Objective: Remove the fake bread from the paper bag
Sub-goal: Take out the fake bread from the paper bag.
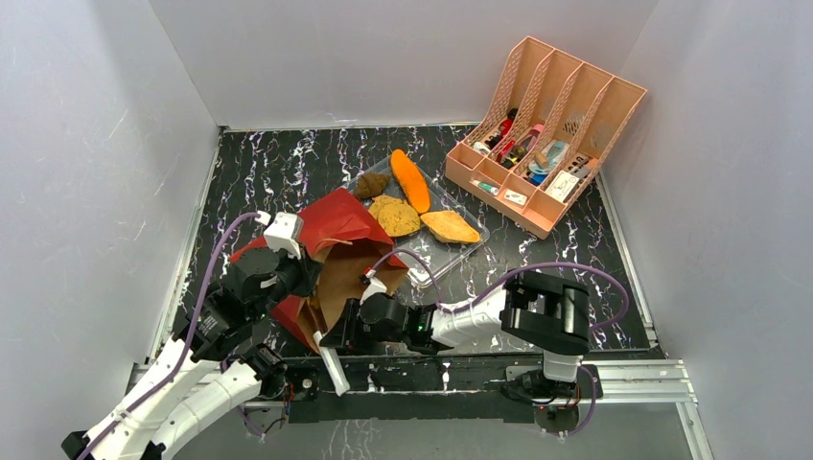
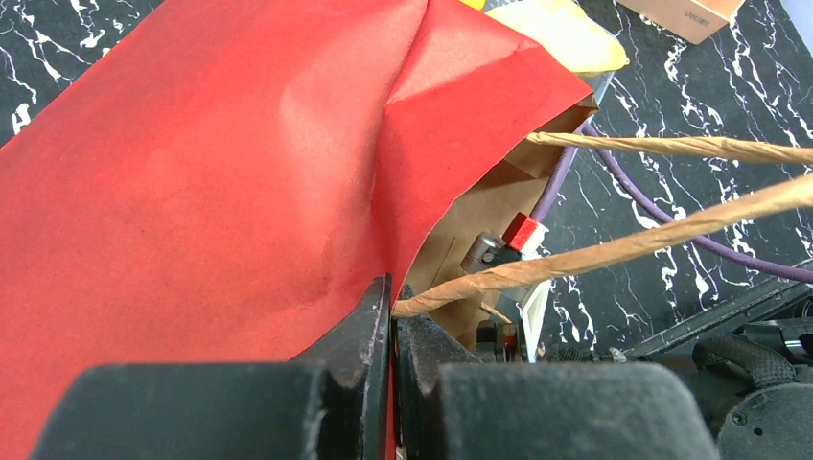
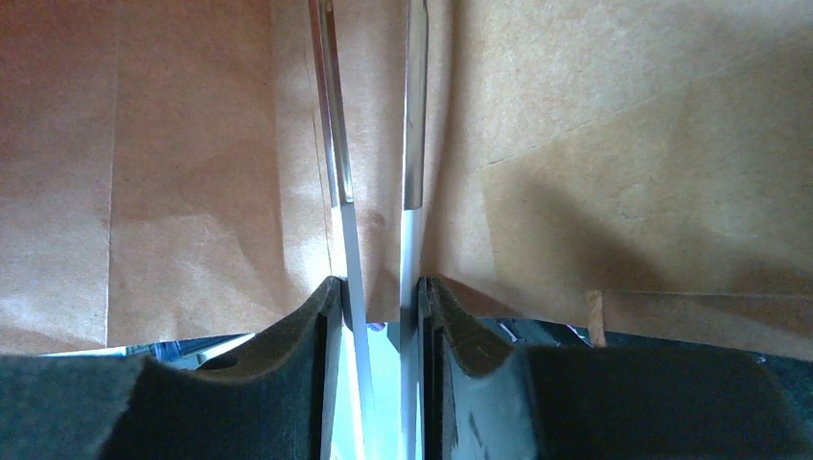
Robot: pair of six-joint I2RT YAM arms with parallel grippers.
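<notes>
Right end effector [image 3: 372,115] travel was judged best run low along the brown lining, with the rim held raised and taut, so that any piece inside could be reached without the paper bag [image 1: 331,222] being crumpled. Its jaws were set narrowly apart inside the bag mouth, and a white and metal tool was seen held between them. The left end effector [image 2: 391,297] was clamped shut on the red rim. The fake bread [image 1: 400,218] was laid on the clear tray [image 1: 476,238] at upper centre of the overhead frame; none was seen inside the bag.
</notes>
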